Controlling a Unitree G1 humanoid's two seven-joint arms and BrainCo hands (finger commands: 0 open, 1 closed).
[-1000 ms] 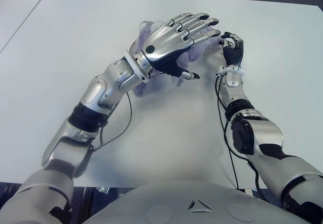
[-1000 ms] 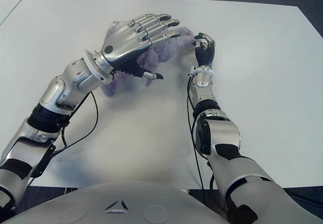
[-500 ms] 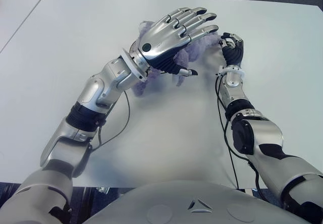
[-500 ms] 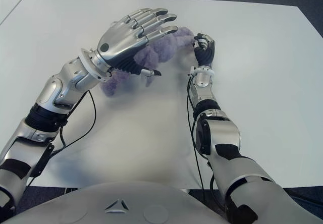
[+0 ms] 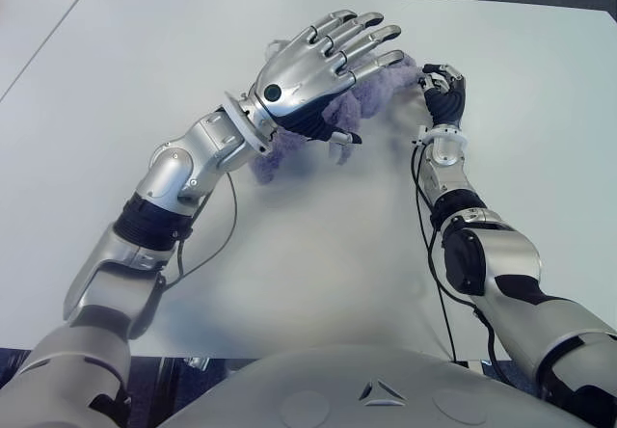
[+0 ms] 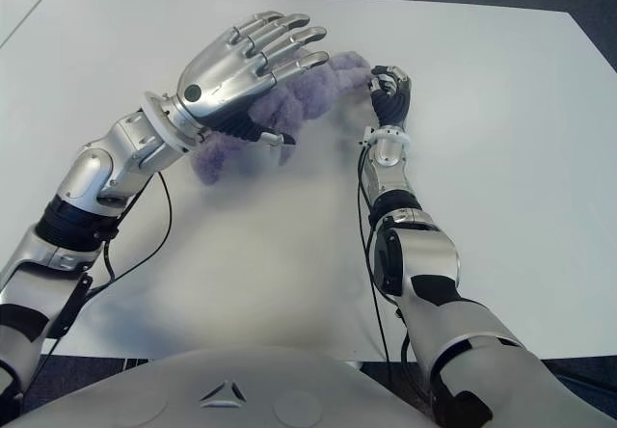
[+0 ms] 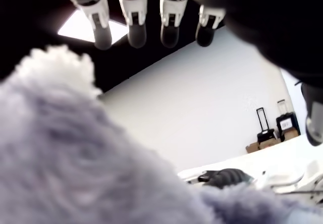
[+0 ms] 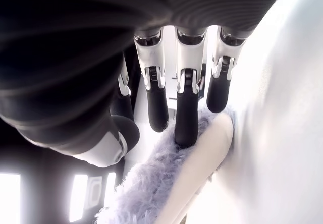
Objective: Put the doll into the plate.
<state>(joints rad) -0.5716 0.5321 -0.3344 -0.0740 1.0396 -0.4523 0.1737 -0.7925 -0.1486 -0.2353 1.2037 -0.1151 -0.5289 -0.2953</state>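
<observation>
The fluffy lilac plush doll (image 6: 289,110) lies on the plain white bench (image 6: 289,254), stretched out beneath and between the two metal hands. No plate shows in any view, so where it stands cannot be told from here.

The left hand (image 5: 313,66) hovers over the doll with its silver fingers (image 5: 362,33) straight and spread apart, holding nothing. In the left wrist view the four fingertips (image 7: 136,32) hang in open air above the fur, with a gap between them and the plush; the thumb points down just beside the doll's near edge. The palm covers most of the doll's middle, and one tuft pokes out behind the wrist.

The right hand (image 5: 443,95) sits at the doll's other end, its dark fingers (image 8: 184,108) curled downward. In the right wrist view their tips press onto the pale, smoother patch of the doll, but that hand is half open at the doll's edge, its thumb apart; how firm any hold is cannot be judged.

Which step is in hand cannot be told for certain: the doll has not left the bench, and the left hand is open. Where the left hand goes next cannot be told either. The plush will squash and sag, so a deep wrap would serve better than a fingertip pinch. The plate must then be found before any carry.
</observation>
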